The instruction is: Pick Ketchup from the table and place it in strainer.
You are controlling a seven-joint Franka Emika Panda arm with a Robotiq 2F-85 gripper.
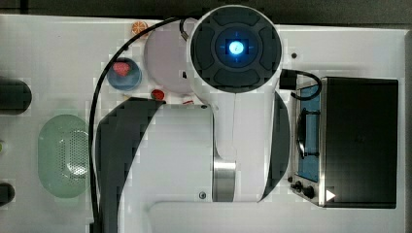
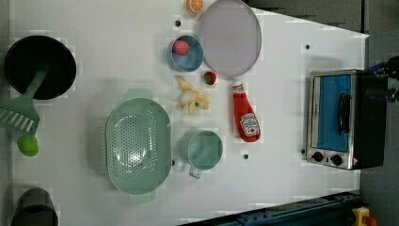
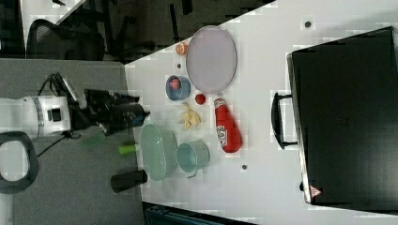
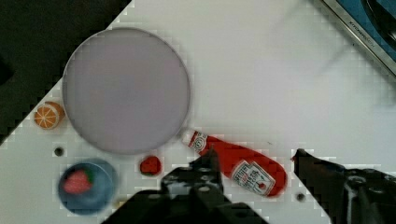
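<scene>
Wrist view shows my hand [image 4: 254, 170] part open and empty, hanging above the Ketchup [image 4: 236, 164], whose red body lies between my two fingers [image 4: 205, 175]. The bottle lies flat on the white counter [image 2: 117, 47], its white cap touching the rim of the lilac plate [image 2: 230, 37], its base pointing away from the plate. Its long axis crosses my finger gap on a slant, so I judge a large wrist turn is needed before descending. The strainer [image 2: 138, 147] sits beside the cup, empty.
</scene>
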